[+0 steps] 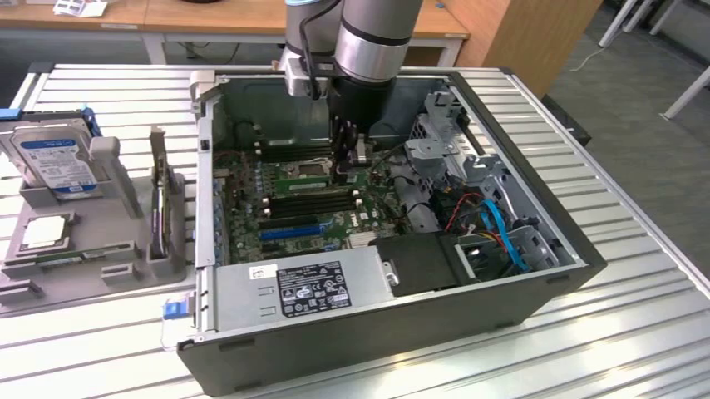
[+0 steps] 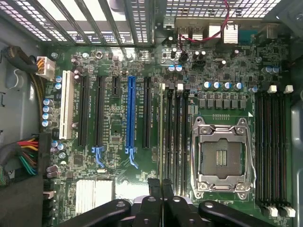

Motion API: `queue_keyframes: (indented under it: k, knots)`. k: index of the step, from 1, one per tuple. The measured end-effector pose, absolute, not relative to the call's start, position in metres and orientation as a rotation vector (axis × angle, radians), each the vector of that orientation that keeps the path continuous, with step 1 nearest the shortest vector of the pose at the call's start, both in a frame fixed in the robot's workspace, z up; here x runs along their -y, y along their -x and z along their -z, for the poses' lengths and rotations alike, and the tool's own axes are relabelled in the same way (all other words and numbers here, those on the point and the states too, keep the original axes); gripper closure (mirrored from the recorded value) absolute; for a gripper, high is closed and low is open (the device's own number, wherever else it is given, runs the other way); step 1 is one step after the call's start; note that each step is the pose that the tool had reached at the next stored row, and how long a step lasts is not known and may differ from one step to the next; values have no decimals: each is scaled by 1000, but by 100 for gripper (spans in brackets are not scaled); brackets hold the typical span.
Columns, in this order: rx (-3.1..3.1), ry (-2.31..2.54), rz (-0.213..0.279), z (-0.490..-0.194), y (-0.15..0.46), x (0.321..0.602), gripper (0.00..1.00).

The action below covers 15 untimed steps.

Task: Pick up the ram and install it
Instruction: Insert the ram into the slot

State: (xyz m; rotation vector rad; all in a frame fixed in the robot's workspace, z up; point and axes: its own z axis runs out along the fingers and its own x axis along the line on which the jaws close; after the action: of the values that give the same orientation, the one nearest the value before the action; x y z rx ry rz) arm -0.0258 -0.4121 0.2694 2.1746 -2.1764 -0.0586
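Claw (image 1: pixel 351 166) is down inside the open computer case (image 1: pixel 367 349), with the arm coming in from above over the motherboard (image 1: pixel 249 212). The case sits mid-tabletop (image 1: pixel 633 332), open side up.

Wrist view: the claw is closed right down. Its fingertips (image 2: pixel 154 188) are pinched on the ram (image 2: pixel 162 137), which shows edge-on as a thin pale-green strip running straight out from the tips.

Ram position: it lines up with the outermost black memory slot in the bank (image 2: pixel 177 137) beside the processor socket (image 2: pixel 221 156). That's the slot farthest from the socket, on the side toward the long blue slot (image 2: pixel 130 113). The strip runs parallel to the neighbouring slots and covers that slot's line end to end as far as I can see. I can't tell whether it is seated in the slot or just above it. The other slots in that bank look bare, and so does the second bank (image 2: pixel 272 146) on the far side of the socket. The socket's metal frame is closed, with no cooler on it.

Elsewhere in the case, the power supply (image 1: pixel 299 287) sits at the near wall — labelled face up.

Outside the case, a grey parts tray (image 1: pixel 33 291) lies along the tabletop edge on the exterior view's left. It holds a hard drive (image 1: pixel 53 162) and a dark card (image 1: pixel 165 204) standing upright.
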Motion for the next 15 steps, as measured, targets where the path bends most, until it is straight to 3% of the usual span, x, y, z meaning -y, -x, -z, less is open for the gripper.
queue_keyframes:
  k: [15]
  knots:
    - [2175,-2173,55,-245,26,412,88]
